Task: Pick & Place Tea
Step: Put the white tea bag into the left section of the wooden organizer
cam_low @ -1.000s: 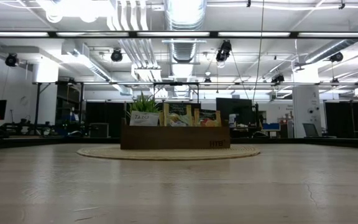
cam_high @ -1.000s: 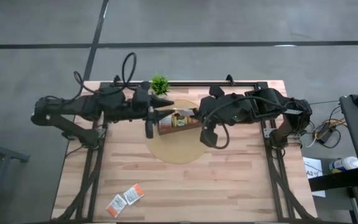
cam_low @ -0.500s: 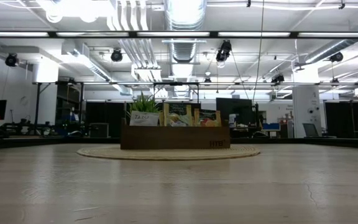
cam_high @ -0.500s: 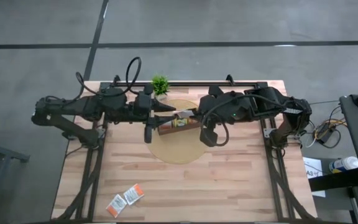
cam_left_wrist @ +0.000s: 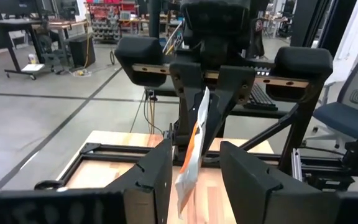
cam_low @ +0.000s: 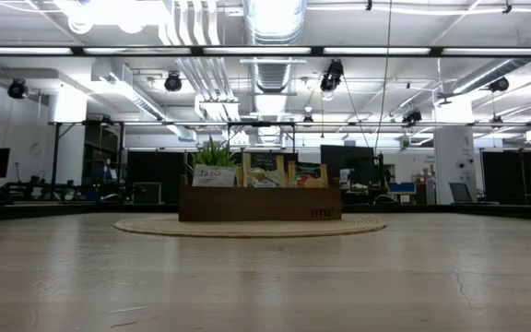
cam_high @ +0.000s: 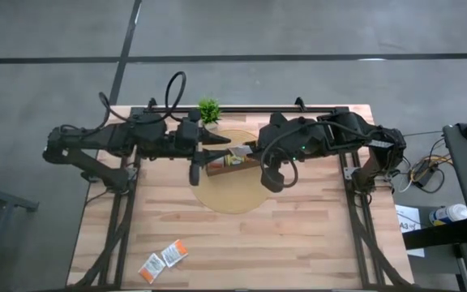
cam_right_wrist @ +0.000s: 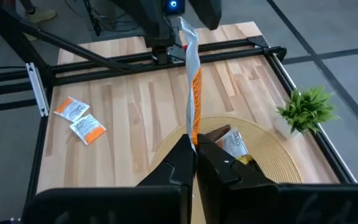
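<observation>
Sachet (cam_right_wrist: 193,87) edge-on, arm-to-arm lengthwise

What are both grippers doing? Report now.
Left gripper: open, fingers either side of the white-and-orange sachet, not touching.
Right gripper: shut on that sachet, above the tray.

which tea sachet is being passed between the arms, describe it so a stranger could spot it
Start at the round mat in the middle of the wooden table, with the brown tray on it. Just above the tray the two arms meet, and a white-and-orange sachet hangs in the air, pinched by the right gripper, its other end between the left gripper's fingers. The two other loose sachets lie flat at the table's near edge.
</observation>
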